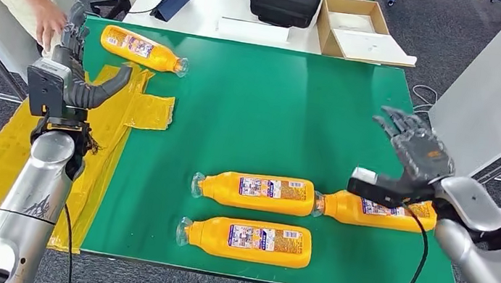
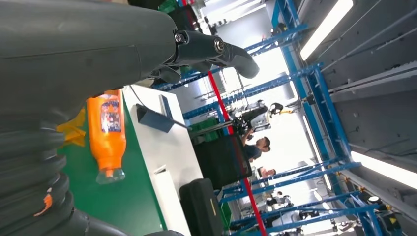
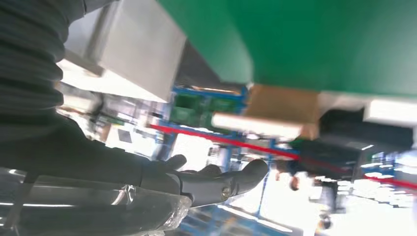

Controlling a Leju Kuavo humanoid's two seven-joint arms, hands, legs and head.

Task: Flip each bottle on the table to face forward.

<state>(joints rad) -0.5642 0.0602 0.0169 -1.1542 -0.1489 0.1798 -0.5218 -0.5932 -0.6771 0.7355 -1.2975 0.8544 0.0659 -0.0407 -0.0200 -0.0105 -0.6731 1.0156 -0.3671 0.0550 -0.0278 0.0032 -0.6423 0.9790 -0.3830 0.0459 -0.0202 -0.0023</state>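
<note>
The left robot hand (image 1: 74,67) is raised above the far left corner of the green bench (image 1: 267,107), with fingers apart and nothing in it. A person's hand (image 1: 47,21) is just beside its fingertips. The right robot hand (image 1: 414,154) is also released, fingers spread, and hovers above the near right part of the bench, just over the right bottle (image 1: 377,211).

I take the far-left bottle (image 1: 144,51) as the landmark. It lies on its side near the left robot hand, close to the far left edge of the bench, its clear cap end pointing to the right. Well apart from it, toward the near side, three more bottles lie flat: the middle bottle (image 1: 256,190) with its cap to the left, the right bottle touching or almost touching its end, and the front bottle (image 1: 245,240) nearest to the robot, cap also to the left. A yellow sheet (image 1: 117,106) lies over the left edge of the bench, just beside the landmark bottle.

As I judge it, the task is not far along. All four bottles show a printed label upward, but I cannot tell which labels are the front ones, so I cannot say how many are finished. No bottle is in a hand at the moment.
</note>
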